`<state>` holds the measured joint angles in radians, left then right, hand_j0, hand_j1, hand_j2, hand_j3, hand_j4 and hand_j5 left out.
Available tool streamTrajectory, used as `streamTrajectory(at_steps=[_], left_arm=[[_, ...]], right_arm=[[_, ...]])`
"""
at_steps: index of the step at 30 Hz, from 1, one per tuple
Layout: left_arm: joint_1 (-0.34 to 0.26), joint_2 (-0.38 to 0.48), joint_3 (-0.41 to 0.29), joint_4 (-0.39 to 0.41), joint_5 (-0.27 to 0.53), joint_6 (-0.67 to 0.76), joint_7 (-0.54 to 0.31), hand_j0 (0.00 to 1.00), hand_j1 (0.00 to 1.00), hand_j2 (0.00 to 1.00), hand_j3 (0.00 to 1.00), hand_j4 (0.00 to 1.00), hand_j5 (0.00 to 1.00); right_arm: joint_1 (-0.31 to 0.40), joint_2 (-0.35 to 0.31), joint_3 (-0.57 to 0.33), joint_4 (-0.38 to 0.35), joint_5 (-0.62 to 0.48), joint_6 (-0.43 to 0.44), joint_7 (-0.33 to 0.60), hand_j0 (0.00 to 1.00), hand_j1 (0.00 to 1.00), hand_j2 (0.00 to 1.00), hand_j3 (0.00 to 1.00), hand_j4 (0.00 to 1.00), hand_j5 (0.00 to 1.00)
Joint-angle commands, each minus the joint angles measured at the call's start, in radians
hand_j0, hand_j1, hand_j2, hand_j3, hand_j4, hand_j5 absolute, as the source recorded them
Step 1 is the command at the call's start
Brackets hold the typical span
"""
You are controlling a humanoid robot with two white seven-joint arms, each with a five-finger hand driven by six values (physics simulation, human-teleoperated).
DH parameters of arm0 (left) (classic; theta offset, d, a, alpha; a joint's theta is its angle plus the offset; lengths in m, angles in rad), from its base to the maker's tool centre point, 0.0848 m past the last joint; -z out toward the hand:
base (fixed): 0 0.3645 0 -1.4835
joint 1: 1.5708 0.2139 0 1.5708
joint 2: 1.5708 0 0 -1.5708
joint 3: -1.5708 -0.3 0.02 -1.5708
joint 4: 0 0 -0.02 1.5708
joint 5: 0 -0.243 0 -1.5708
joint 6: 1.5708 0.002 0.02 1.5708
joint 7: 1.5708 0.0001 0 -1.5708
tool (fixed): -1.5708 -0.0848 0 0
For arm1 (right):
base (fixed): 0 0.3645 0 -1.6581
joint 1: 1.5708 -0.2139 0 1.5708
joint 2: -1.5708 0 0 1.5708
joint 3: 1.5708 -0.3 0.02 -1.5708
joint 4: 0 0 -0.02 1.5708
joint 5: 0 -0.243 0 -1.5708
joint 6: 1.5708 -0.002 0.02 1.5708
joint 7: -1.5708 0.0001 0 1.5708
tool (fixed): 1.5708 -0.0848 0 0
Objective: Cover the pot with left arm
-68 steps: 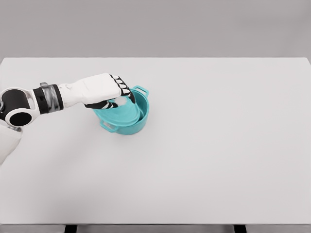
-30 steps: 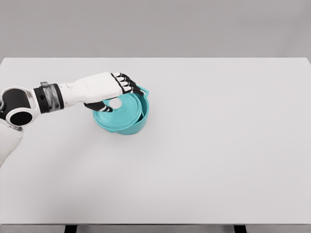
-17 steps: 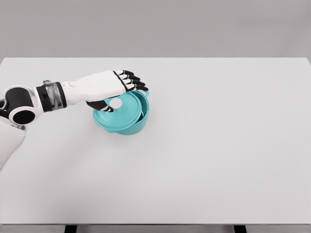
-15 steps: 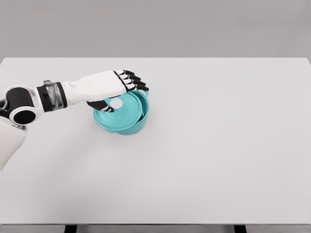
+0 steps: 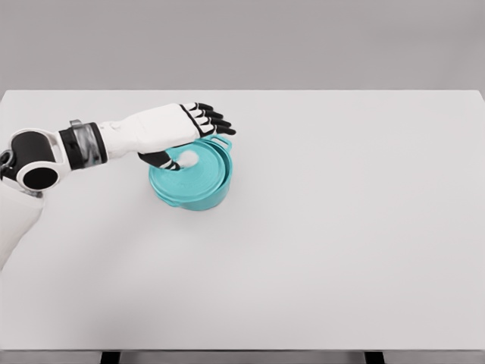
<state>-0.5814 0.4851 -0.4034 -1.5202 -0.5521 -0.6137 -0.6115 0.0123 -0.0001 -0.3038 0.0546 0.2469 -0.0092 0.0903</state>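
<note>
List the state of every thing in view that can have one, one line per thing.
pot: upright on the table, covered by the lid, which sits slightly off-centre toward the left.
lid: lying on the pot, white knob up, not held.
left hand: open, fingers spread above the lid's far edge, holding nothing.
table: bearing the pot.

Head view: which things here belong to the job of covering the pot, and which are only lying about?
Part of the job:
- teal pot
- teal lid with a white knob, lying on the pot
- left hand, fingers spread, above the lid

Only lying about:
- nothing; only the white table that carries the pot
</note>
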Motion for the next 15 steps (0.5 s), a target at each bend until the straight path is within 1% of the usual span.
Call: streamTrajectory(at_steps=[1,13,15], left_arm=[[0.000,0.006,0.005,0.000,0.006,0.003,0.001,1.00,1.00,1.00,1.00,1.00,1.00],[-0.005,0.009,0.005,-0.009,0.018,0.003,0.001,1.00,1.00,1.00,1.00,1.00,1.00],[-0.006,0.023,0.006,-0.009,0.023,0.003,0.001,1.00,1.00,1.00,1.00,1.00,1.00]], right_arm=[[0.000,0.000,0.000,0.001,0.000,0.000,0.000,1.00,1.00,1.00,1.00,1.00,1.00],[0.000,0.000,0.000,0.001,0.000,0.000,0.000,1.00,1.00,1.00,1.00,1.00,1.00],[0.000,0.000,0.000,0.001,0.000,0.000,0.000,1.00,1.00,1.00,1.00,1.00,1.00]])
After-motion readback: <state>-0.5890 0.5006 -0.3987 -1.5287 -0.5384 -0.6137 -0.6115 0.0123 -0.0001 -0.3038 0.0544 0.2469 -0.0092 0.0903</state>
